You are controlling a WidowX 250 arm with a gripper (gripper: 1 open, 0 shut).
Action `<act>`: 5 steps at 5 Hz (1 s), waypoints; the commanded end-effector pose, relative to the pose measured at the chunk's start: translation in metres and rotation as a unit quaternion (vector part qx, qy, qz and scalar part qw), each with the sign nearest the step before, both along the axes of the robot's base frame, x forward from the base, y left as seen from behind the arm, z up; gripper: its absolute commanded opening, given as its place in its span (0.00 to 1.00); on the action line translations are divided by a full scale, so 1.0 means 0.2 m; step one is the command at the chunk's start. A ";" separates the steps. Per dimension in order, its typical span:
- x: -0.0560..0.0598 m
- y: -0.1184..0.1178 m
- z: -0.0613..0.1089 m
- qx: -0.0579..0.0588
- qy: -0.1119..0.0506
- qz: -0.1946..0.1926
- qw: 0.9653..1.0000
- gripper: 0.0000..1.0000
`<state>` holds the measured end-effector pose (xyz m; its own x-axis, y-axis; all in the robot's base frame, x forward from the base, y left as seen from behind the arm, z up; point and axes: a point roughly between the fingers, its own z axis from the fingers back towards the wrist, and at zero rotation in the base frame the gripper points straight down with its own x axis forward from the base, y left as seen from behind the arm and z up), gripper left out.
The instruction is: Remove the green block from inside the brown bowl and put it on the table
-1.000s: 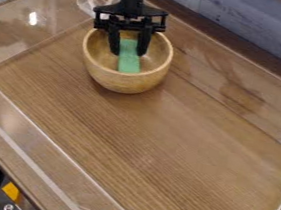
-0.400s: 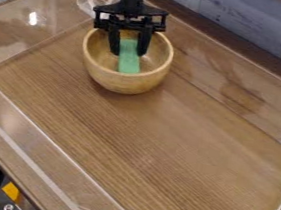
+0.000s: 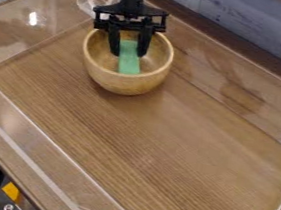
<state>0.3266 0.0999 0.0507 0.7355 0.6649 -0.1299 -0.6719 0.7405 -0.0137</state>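
My black gripper [image 3: 129, 46] reaches straight down into the round, thick-walled wooden brown bowl [image 3: 105, 72], its fingers pinched onto the slim bright green block [image 3: 130, 63] lying inside, on the glossy wood-grain worktop [image 3: 165, 142].

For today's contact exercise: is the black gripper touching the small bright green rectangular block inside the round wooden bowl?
Touching. The camera view shows the gripper fingers flanking the green block's upper end, closed on it inside the brown bowl.

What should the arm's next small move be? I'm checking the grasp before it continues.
Probably lift straight up. The gripper is lowered into the brown bowl, its jaws closed around the upper end of the green block, which lies inside the bowl. Rising first should clear the rim before moving over the table.
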 end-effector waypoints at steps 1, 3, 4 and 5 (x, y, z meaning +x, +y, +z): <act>0.05 -0.01 0.20 0.016 -0.058 -0.006 0.998 0.00; 0.05 -0.02 0.22 0.014 -0.059 -0.009 0.998 0.00; 0.05 -0.03 0.24 0.011 -0.060 -0.013 0.998 0.00; 0.05 -0.04 0.26 0.007 -0.062 -0.017 0.998 0.00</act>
